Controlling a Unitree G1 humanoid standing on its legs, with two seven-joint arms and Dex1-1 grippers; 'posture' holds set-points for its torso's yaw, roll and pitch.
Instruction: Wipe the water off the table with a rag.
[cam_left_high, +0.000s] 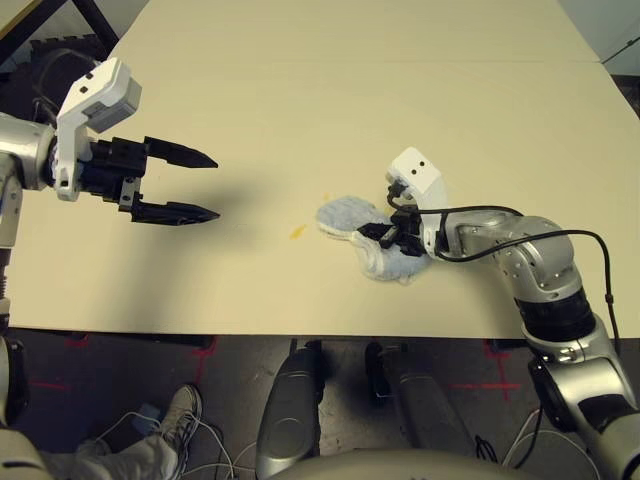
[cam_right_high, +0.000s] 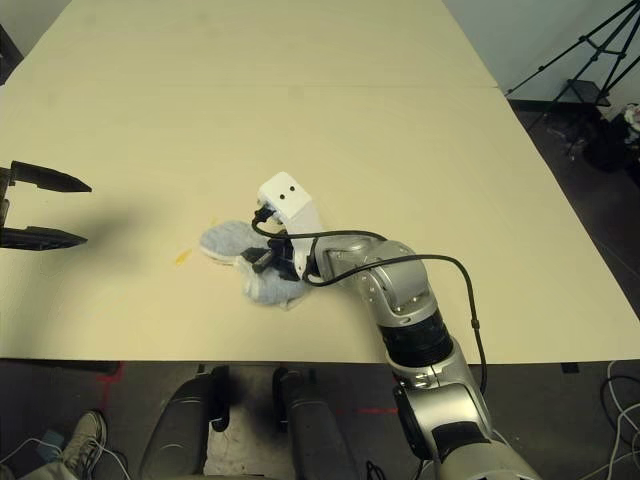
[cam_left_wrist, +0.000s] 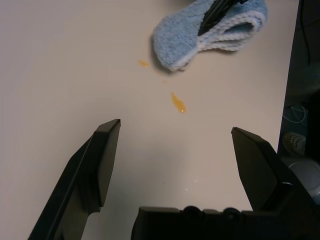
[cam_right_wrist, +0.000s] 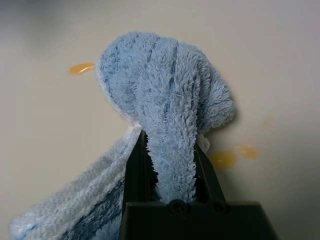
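Observation:
The grey-blue rag (cam_left_high: 350, 218) lies bunched on the pale table (cam_left_high: 350, 90) near its front edge. My right gripper (cam_left_high: 385, 236) is shut on a fold of the rag (cam_right_wrist: 170, 110), which bulges out past its black fingers (cam_right_wrist: 134, 172). Small orange-yellow drops of water (cam_left_high: 297, 232) lie just left of the rag; other drops (cam_right_wrist: 223, 160) sit on either side of the rag's tip. My left gripper (cam_left_high: 200, 187) hovers open over the table's left part, well apart from the rag, with nothing between its fingers (cam_left_wrist: 102, 160). One drop (cam_left_wrist: 177, 102) lies ahead of them.
A thin seam (cam_left_high: 400, 62) crosses the table far back. The front edge (cam_left_high: 300, 335) runs close below the rag. A person's shoe (cam_left_high: 180, 410) and cables lie on the floor at the lower left. A tripod (cam_right_high: 590, 60) stands beyond the table's right side.

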